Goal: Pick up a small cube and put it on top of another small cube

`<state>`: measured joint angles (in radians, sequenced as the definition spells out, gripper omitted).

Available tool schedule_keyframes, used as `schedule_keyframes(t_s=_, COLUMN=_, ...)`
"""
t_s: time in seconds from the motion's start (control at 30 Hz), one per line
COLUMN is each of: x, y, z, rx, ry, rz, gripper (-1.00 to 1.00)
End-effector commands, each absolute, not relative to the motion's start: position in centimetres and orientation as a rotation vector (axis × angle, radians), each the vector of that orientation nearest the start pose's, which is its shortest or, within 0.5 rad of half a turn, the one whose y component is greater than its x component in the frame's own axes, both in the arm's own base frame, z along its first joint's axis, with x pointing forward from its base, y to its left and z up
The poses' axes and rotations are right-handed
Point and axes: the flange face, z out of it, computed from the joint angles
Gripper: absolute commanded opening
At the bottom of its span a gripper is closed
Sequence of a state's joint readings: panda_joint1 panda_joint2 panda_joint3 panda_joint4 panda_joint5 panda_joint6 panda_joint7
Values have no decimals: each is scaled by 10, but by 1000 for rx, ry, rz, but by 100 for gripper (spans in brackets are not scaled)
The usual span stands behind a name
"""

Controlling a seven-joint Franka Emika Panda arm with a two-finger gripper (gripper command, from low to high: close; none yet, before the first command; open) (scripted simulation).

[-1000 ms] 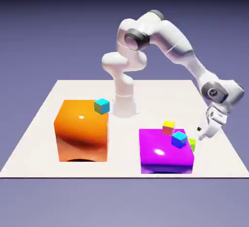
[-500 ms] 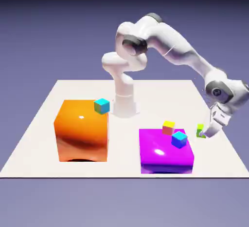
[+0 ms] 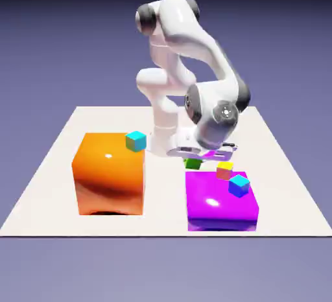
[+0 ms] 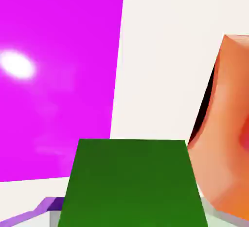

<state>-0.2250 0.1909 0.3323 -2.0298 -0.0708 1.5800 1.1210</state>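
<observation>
The flat white square table (image 3: 58, 164) fills the middle and lower half of the exterior view, a pale slab against the blue-violet backdrop. The white jointed robot arm (image 3: 194, 48) rises from the top middle of the table, loops up towards the upper centre of the frame and bends back down to a rounded wrist just right of centre.

At the left of the table sits the big glossy orange block (image 3: 108, 174); in the hand view its orange side (image 4: 228, 123) fills the right edge. At the lower right of centre stands the big glossy magenta block (image 3: 220, 200), which takes up the upper left of the hand view (image 4: 58, 75), with bare table between the two blocks.

The gripper (image 3: 194, 159) hangs below the wrist at the centre of the exterior view, above the far left corner of the magenta block. Its jaws are closed on the small lime-green cube (image 3: 193, 162), which is held clear of the table; in the hand view that cube (image 4: 131, 182) fills the bottom centre, large and dark green, hiding the finger tips.

A small blue-and-cyan cube (image 3: 238, 185) sits on top of the magenta block near its right side. A small yellow-and-red cube (image 3: 224, 170) lies just behind it, at the block's far edge. Another small cyan cube (image 3: 135, 140) sits at the orange block's upper right corner.
</observation>
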Motion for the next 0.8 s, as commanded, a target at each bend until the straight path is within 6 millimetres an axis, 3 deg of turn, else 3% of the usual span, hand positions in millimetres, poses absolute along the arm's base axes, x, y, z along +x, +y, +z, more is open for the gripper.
schedule_keyframes(t_s=0.0, x=498, y=22, z=335, rx=-2907, ry=1693, rz=907, gripper=-100)
schedule_keyframes(t_s=0.2, x=458, y=-95, z=381, rx=-2299, ry=2162, rz=953, gripper=-100)
schedule_keyframes(t_s=0.37, x=404, y=-176, z=421, rx=-1757, ry=2345, rz=954, gripper=-100)
schedule_keyframes(t_s=0.47, x=393, y=-180, z=436, rx=-1678, ry=2378, rz=884, gripper=-100)
schedule_keyframes(t_s=0.63, x=381, y=-155, z=375, rx=-1678, ry=2378, rz=884, gripper=-100)
schedule_keyframes(t_s=0.67, x=381, y=-155, z=375, rx=-1678, ry=2378, rz=884, gripper=100)
schedule_keyframes(t_s=0.7, x=381, y=-155, z=375, rx=-1678, ry=2378, rz=884, gripper=100)
schedule_keyframes(t_s=0.77, x=387, y=-166, z=400, rx=-1678, ry=2376, rz=884, gripper=100)
